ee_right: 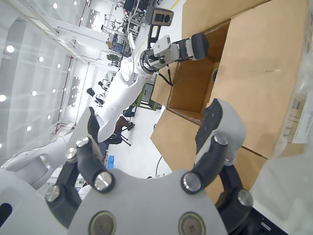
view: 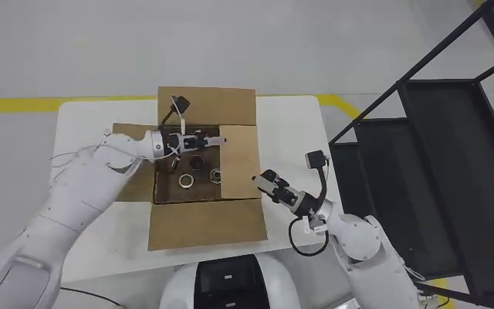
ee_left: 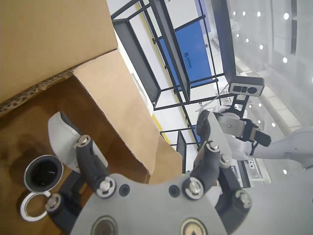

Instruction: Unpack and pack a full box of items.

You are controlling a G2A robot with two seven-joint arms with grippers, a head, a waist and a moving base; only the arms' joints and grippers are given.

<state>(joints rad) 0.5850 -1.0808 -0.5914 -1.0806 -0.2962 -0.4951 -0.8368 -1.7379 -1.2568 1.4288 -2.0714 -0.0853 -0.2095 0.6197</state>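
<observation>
- The box (view: 204, 104) sits open in the middle of the white worktop (view: 293, 131), three flaps folded outward and the right flap lying inward over part of the opening.
- Several small round parts (view: 186, 181) lie on the box floor, loosely spread and apart from each other.
- The left arm comes in from the left side of the worktop. The left gripper (view: 210, 142) hangs over the far half of the box opening, above the round parts and touching none of them.
- In the left wrist view the left gripper (ee_left: 137, 133) is released, its two fingers spread wide with nothing between them.
- That view also shows the brown inner wall of the box (ee_left: 110, 113). A short tube (ee_left: 44, 174) with a dark bore stands upright on the floor, and a flat ring (ee_left: 31, 207) lies just beside it.
- The right arm comes in from the near right corner. The right gripper (view: 261, 179) is over the right flap, just outside the opening and near the box's near right corner.
- In the right wrist view the right gripper (ee_right: 154, 123) is likewise released and empty, its fingers well apart.
- Past it, that view shows the box (ee_right: 256, 74) from its near right corner, with the left gripper (ee_right: 195, 47) held above the opening.
- A black rack (view: 432, 154) stands on the floor to the right of the worktop.
</observation>
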